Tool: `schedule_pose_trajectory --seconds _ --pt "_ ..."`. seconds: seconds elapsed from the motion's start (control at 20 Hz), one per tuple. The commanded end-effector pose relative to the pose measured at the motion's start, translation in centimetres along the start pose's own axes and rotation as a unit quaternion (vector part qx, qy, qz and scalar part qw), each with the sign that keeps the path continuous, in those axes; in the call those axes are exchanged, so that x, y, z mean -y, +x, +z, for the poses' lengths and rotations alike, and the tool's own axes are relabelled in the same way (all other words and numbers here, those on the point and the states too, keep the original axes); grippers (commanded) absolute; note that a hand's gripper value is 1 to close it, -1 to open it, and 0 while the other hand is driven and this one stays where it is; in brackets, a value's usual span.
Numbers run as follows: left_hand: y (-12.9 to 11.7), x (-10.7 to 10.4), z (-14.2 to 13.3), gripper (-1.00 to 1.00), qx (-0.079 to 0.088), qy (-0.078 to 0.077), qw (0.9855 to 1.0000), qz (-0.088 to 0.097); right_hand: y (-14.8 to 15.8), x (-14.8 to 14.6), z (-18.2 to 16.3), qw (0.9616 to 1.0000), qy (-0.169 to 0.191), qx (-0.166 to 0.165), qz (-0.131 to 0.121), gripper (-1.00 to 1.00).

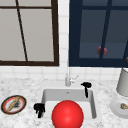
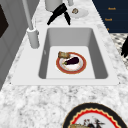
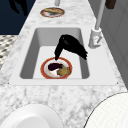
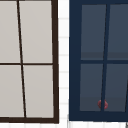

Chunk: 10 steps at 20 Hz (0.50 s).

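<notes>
In the sink [image 2: 70, 36] lies a red-rimmed plate [image 2: 71, 72] bearing a dark aubergine [image 2: 72, 60] and a brown piece of bread [image 2: 63, 54]. My right hand [image 1: 86, 86] hangs over the sink's back right part, open, fingers straight and pointing down. In the right side view the right hand [image 3: 71, 47] has a fingertip just above the plate's rim [image 3: 43, 68], near the aubergine [image 3: 54, 66]. My left hand [image 1: 39, 109] floats in front of the counter, fingers relaxed and drooping, holding nothing. A big red ball [image 1: 67, 115] covers the sink's front.
A faucet [image 1: 68, 77] stands behind the sink. On the left counter lies a patterned plate [image 1: 13, 104] with a long bread. The right counter holds a white plate [image 1: 121, 107] with food and a pale container [image 1: 123, 82]. Framed panes rise above.
</notes>
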Motion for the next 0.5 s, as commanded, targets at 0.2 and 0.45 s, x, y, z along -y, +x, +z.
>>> schedule_pose_trajectory --seconds 0.2,0.45 --pt "0.0 0.0 0.0 0.00 0.000 0.000 1.0000 0.000 2.9 -5.3 -0.8 0.9987 0.008 -0.030 0.041 -1.00" --pt "0.0 0.0 0.0 0.00 0.000 0.000 1.0000 0.000 3.6 -8.8 -0.8 0.9988 0.019 -0.028 0.034 -1.00"
